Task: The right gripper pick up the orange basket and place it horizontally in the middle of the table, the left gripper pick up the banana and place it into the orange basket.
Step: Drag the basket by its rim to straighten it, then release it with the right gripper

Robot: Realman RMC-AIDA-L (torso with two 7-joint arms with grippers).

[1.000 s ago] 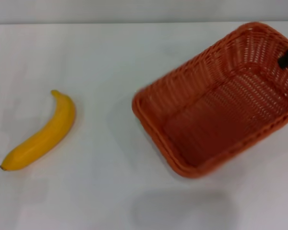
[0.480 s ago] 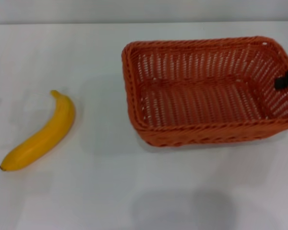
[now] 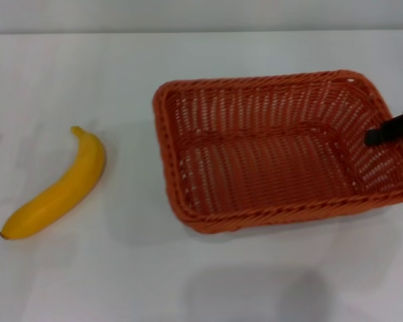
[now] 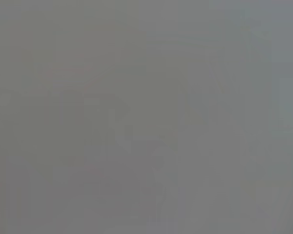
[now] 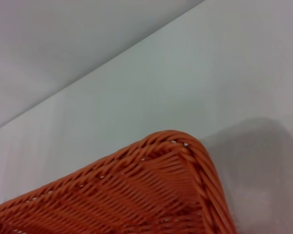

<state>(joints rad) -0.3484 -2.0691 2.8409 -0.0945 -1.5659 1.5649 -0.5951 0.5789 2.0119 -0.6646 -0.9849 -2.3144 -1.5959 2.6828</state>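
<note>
The orange basket (image 3: 282,151) lies lengthwise near mid-surface (image 3: 188,282), possibly not yet set down. The right gripper (image 3: 391,131) is at its right rim; jaws are closed on it. The banana (image 3: 57,186) lies well left, untouched. The left gripper is unseen.

Bare test-bench setting, likely a lab: plain white desk (image 3: 188,67), blank grey wall behind (no furnishings or decor visible).
</note>
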